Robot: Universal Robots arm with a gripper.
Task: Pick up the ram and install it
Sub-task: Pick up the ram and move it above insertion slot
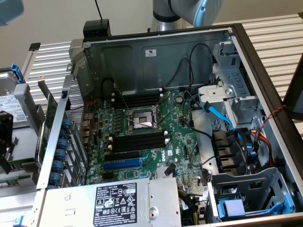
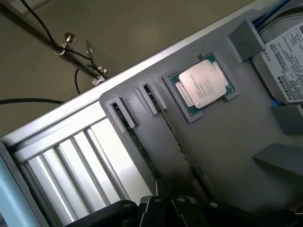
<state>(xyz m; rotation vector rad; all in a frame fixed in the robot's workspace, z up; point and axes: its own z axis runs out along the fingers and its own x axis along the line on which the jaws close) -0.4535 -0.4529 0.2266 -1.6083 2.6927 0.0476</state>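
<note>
Two thin sticks stand on edge in the slots of a grey holder point(image 2: 222, 142), so only their narrow dark top edges show, with hints of green; chips and label are hidden. One is taken here as the ram point(image 2: 136, 139), the other is a second stick point(image 2: 181, 149) just beside it. The tool point(image 2: 165, 210) is cut off in the wrist view: only black blocks of its body show, close over the near ends of both sticks. I cannot tell how far open it is, or whether it touches either stick. In the exterior view it is a dark shape point(image 1: 5, 135) clipped by the frame's left edge, outside the open computer case point(image 1: 156, 56). The arm point(image 1: 189, 9) is cropped at top centre. Black memory slots point(image 1: 137, 142) on the motherboard point(image 1: 182, 137) stand unfilled.
</note>
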